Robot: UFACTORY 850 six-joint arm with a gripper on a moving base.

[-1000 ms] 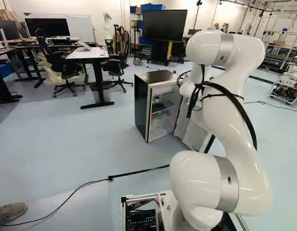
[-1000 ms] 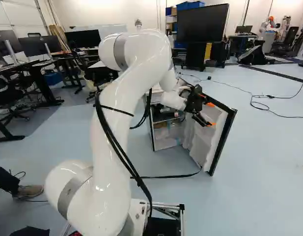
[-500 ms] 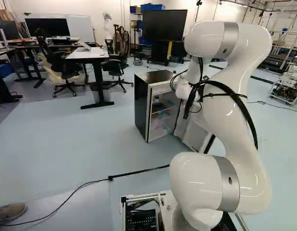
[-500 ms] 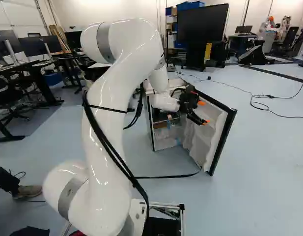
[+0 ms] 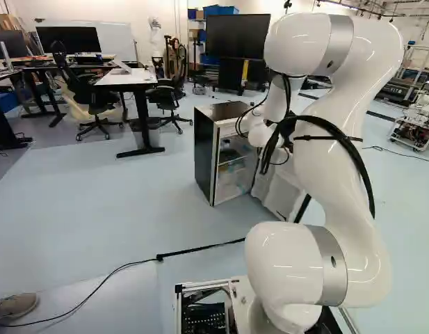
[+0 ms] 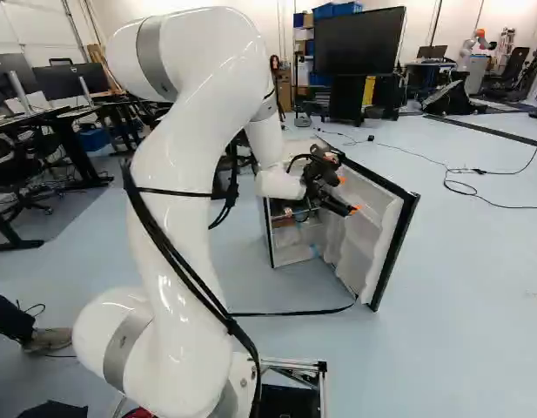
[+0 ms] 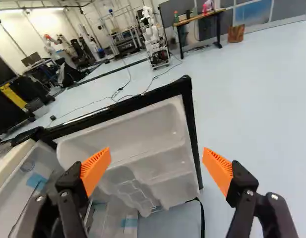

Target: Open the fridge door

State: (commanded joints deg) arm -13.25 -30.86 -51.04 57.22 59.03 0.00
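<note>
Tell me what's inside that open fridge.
Inside the fridge: a shelf, blue patches lower down, and something dark, too small to identify. In the right base view, the arm covers much of the upper interior.

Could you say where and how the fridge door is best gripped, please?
Probably by the free upright edge of the fridge door, coming edge-on with the open pincer astride it: that edge is slim and stands well out from the fridge.

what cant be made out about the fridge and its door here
- Outer side of the door, any handle included: turned away in all three views.
- Top of the door: behind the arm in the left base view.
- Items inside the fridge: too small to name in the left base view, partly behind the end effector in the right base view.
</note>
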